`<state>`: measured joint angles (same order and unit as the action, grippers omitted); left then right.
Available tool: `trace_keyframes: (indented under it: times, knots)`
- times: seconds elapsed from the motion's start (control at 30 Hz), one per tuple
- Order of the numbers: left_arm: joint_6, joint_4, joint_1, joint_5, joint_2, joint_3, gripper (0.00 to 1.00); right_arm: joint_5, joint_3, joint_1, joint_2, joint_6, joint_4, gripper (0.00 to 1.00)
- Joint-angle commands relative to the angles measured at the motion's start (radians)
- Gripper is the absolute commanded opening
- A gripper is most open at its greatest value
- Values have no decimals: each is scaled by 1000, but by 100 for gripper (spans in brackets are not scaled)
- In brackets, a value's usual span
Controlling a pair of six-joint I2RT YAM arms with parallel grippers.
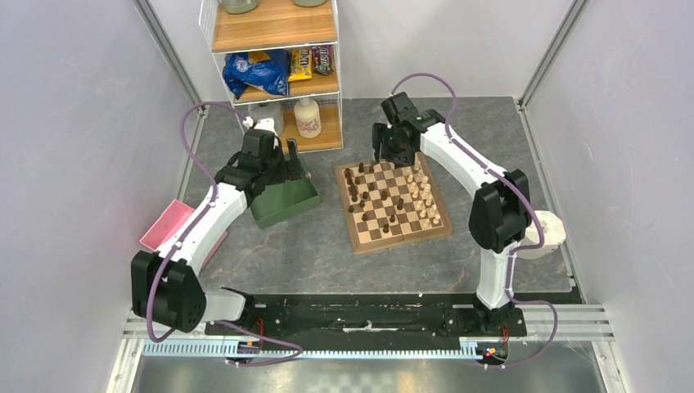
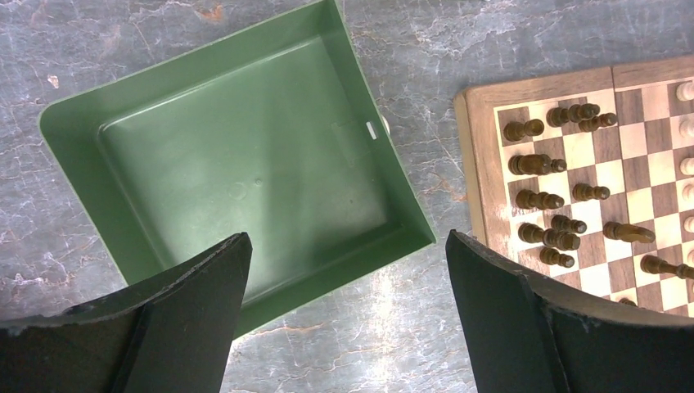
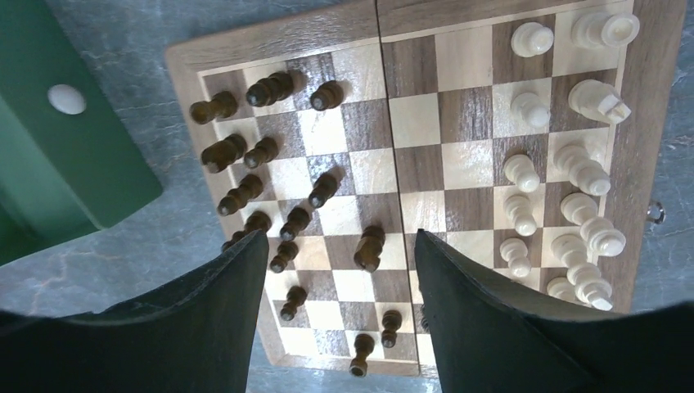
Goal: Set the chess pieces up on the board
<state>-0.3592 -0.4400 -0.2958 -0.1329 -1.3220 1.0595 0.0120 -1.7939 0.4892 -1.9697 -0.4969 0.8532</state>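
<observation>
The board point(image 1: 401, 239) lies right of centre on the grey table. Dark brown chess pieces point(image 1: 360, 192) stand on its left half, some scattered toward the middle. Cream chess pieces point(image 1: 424, 192) line its right side. My right gripper point(image 1: 393, 155) hovers over the board's far edge. In the right wrist view its jaws point(image 3: 342, 237) stand apart with nothing between them, above dark pieces point(image 3: 370, 246) near the board's border point(image 3: 270, 37). My left gripper point(image 1: 290, 164) is open and empty over the green tray's point(image 2: 245, 164) edge, with the board point(image 2: 479, 164) to its right.
The green tray point(image 1: 282, 205) sits left of the board and holds nothing. A wooden shelf unit point(image 1: 274, 33) with snack bags and a white bottle point(image 1: 308, 119) stands at the back. A pink object point(image 1: 168, 223) lies at the left, a white roll point(image 1: 550, 233) at the right.
</observation>
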Motion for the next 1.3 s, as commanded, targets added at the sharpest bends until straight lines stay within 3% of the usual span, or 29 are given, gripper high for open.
trace_keyframes:
  times: [0.0, 0.27, 0.67, 1.27]
  knots:
    - [-15, 29, 5, -3, -20, 43, 96, 71, -94, 22, -62, 62, 81, 72]
    - [-5, 26, 5, 2, -28, 43, 95, 96, -116, 62, -91, 69, 112, 59]
    - [-1, 24, 4, -4, -1, 28, 95, 60, -154, 87, -112, 58, 107, 49]
    - [-8, 27, 4, 7, -6, 28, 94, 40, -74, 132, -46, 16, 104, 50]
